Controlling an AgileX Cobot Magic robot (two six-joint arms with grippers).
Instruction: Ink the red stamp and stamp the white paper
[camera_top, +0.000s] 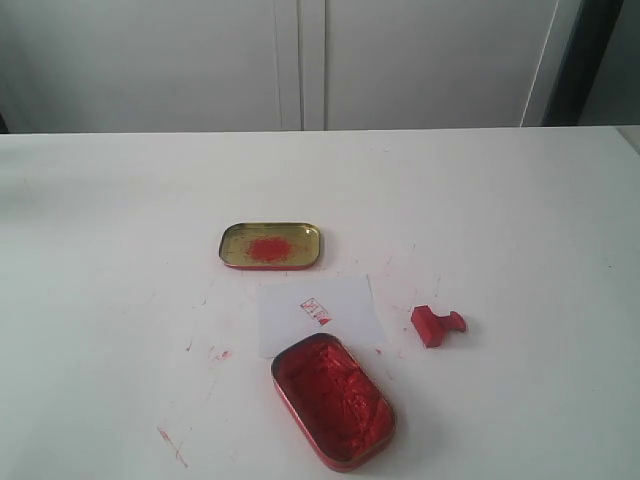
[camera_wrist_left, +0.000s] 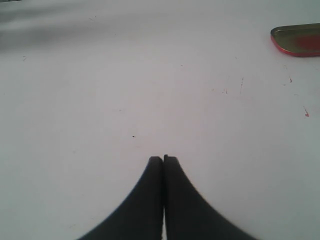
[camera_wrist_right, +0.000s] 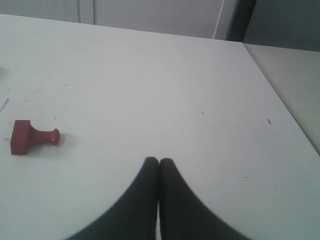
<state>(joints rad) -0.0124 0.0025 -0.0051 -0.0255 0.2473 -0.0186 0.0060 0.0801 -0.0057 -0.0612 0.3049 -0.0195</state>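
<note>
The red stamp (camera_top: 437, 325) lies on its side on the table, right of the white paper (camera_top: 318, 315), which carries a small red print. The same stamp (camera_wrist_right: 32, 137) shows in the right wrist view, well away from my right gripper (camera_wrist_right: 159, 161), whose black fingers are pressed together with nothing between them. The rectangular ink tin (camera_top: 333, 399) full of red ink sits just in front of the paper. My left gripper (camera_wrist_left: 163, 159) is shut and empty over bare table. Neither gripper appears in the exterior view.
The gold tin lid (camera_top: 270, 245) with a red smear lies behind the paper; its edge (camera_wrist_left: 296, 40) shows in the left wrist view. Red ink flecks (camera_top: 170, 444) mark the white table. The table's right edge (camera_wrist_right: 280, 95) is near the right arm.
</note>
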